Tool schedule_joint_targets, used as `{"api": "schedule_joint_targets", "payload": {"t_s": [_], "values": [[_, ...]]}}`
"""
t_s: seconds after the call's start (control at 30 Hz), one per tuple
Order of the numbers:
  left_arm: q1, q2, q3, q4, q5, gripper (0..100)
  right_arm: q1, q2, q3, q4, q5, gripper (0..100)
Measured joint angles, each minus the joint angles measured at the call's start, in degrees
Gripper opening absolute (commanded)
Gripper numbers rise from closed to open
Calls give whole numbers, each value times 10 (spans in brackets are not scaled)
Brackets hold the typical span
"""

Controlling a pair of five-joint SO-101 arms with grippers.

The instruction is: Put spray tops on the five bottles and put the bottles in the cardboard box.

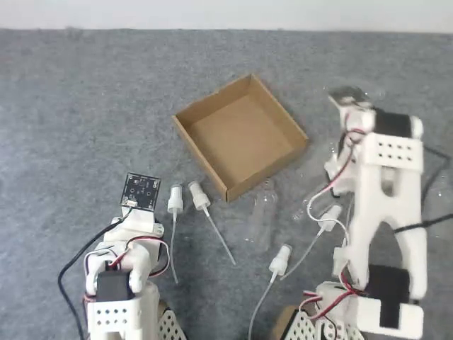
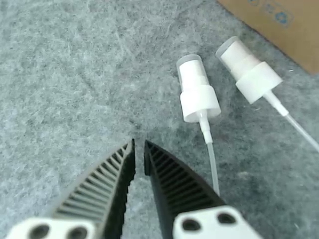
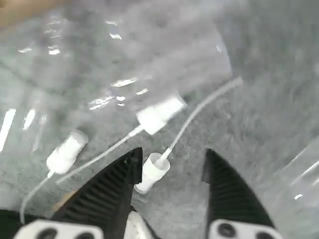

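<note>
While the high view looks down on the grey tabletop, the brown cardboard box sits open about midway between the side edges, with one corner turned toward the near edge. Just off that corner a clear bottle lies capless on its side, its long axis running from far edge toward near edge. A white spray top and a second spray top lie side by side, heads toward the far edge and thin tubes trailing nearward.

From the left wrist view, the left pincer is almost closed on nothing above bare felt. The spray top lies just beside it, and the second spray top lies slanted near the box wall.

From the right wrist view, the right pincer is about half open. A small spray top lies between its jaws, unclamped, with its tube pointing away.
</note>
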Motion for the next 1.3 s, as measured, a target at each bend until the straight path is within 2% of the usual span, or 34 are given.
{"api": "schedule_joint_targets", "payload": {"t_s": [0.07,0.23,0.37,0.57,0.73,0.87,1.0,1.13,1.3], "values": [[0,0,0,0,0,27,18,-24,54,-31,-39,224],[1,0,0,0,0,27,6,-77,187,-125,-171,221],[0,0,0,0,0,27,-45,-80,250,-193,-266,223],[0,0,0,0,0,27,-117,-61,258,-255,-360,223],[1,0,0,0,0,27,-111,-32,256,-270,-375,220],[0,0,0,0,0,27,-48,-12,260,-267,-375,220],[1,0,0,0,0,27,-25,-10,266,-272,-375,220],[-1,0,0,0,0,27,-42,-10,269,-288,-372,220],[0,0,0,0,0,27,-98,-10,267,-322,-372,220]]}}
